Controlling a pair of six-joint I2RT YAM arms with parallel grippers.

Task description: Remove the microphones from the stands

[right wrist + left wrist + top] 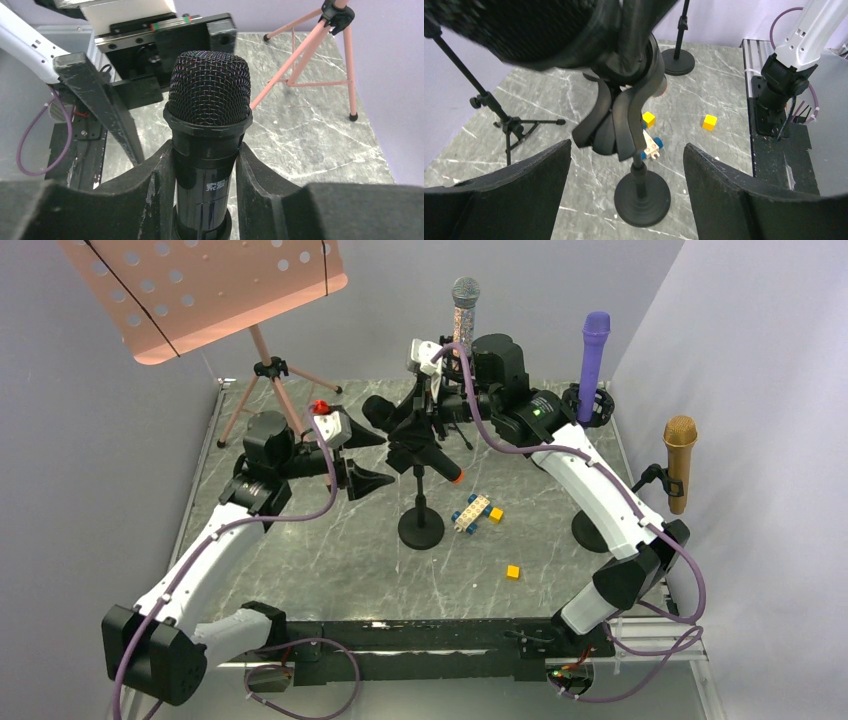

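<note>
The black microphone (405, 430) lies tilted in the clip of a short black stand (421, 528) at the table's middle, its mesh head (209, 95) pointing left and back. My right gripper (205, 170) is shut on the microphone's body just below the head, both fingers pressed against it. My left gripper (366, 457) hangs open just left of the stand, apart from it. In the left wrist view the clip (624, 125) and round base (642, 199) lie between the wide-open fingers (524, 190), with the microphone head (524, 25) overhead.
A pink music stand (200, 290) rises at the back left. Silver (465, 305), purple (594, 350) and gold (680, 460) microphones stand on other stands at the back and right. Toy bricks (475, 512) and a yellow cube (513, 572) lie right of the base.
</note>
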